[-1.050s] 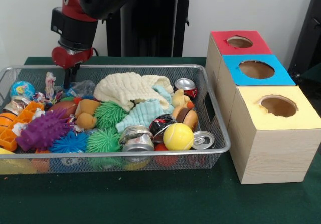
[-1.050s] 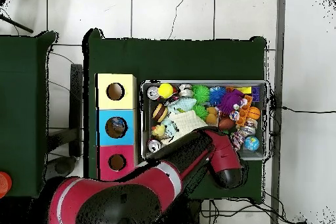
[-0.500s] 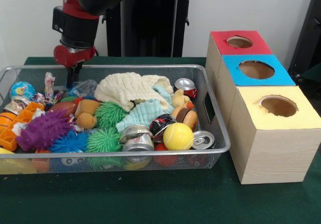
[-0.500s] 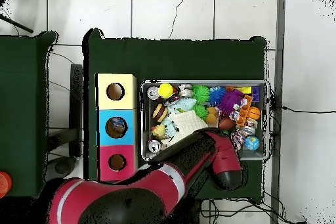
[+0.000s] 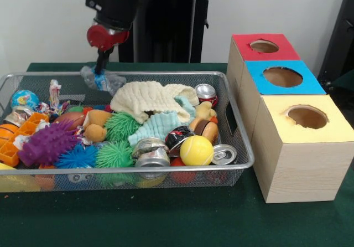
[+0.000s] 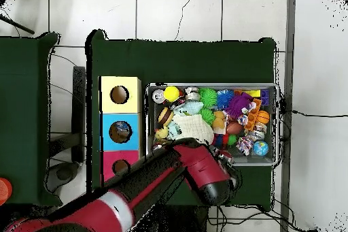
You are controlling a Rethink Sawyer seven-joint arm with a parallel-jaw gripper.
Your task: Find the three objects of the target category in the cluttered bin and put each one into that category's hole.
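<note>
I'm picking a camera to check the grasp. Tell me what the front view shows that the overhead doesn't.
Only the front view shows the gripper shut on a crumpled plastic bottle, lifted above the bin. Only the overhead view shows something lying inside the blue box; there the arm hides the gripper and the bottle. Both show the yellow ball, towel and three boxes.

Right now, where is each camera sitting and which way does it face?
Front view: across the table and above table height, facing the wire bin and the three boxes; the red arm descends from above, its tool lifting a crumpled plastic bottle.
Overhead view: above, looking straight down on the bin; the red arm reaches up from the bottom edge.
Both show the bin, the boxes and the yellow ball.
</note>
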